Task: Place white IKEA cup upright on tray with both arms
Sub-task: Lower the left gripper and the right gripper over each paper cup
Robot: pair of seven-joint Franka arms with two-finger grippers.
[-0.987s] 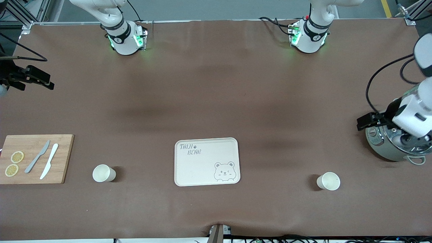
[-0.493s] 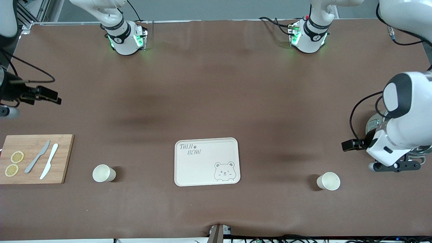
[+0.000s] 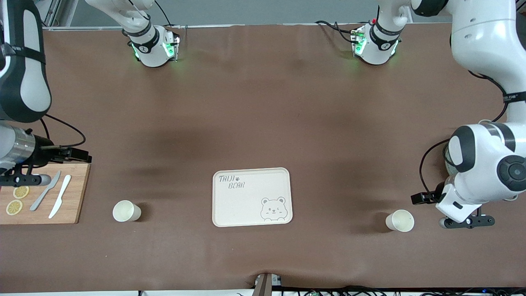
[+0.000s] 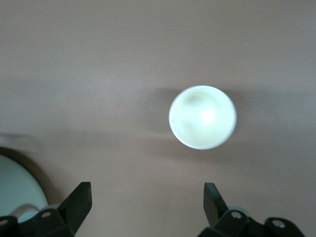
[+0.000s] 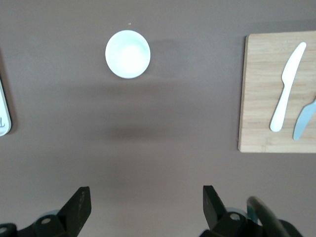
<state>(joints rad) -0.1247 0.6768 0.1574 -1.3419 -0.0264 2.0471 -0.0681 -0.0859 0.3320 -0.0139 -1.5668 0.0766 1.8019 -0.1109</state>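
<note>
The cream tray (image 3: 251, 196) with the bear drawing lies mid-table, nothing on it. Two white cups stand upright on the table. One cup (image 3: 126, 211) is between the tray and the cutting board and also shows in the right wrist view (image 5: 127, 54). The other cup (image 3: 400, 220) is toward the left arm's end and also shows in the left wrist view (image 4: 202, 117). My left gripper (image 4: 148, 210) is open and empty, high over bare table between that cup and the pot. My right gripper (image 5: 146, 210) is open and empty, high over bare table by the board's corner.
A wooden cutting board (image 3: 74, 193) at the right arm's end carries two lemon slices (image 3: 20, 191), a grey knife (image 3: 46, 190) and a white knife (image 3: 60, 201). A metal pot (image 4: 19, 187) stands at the left arm's end, mostly hidden under the left arm.
Both arms have swung toward the front camera. The left gripper went from over the pot to beside its cup, the right one toward the board. Cups and tray have not moved.
</note>
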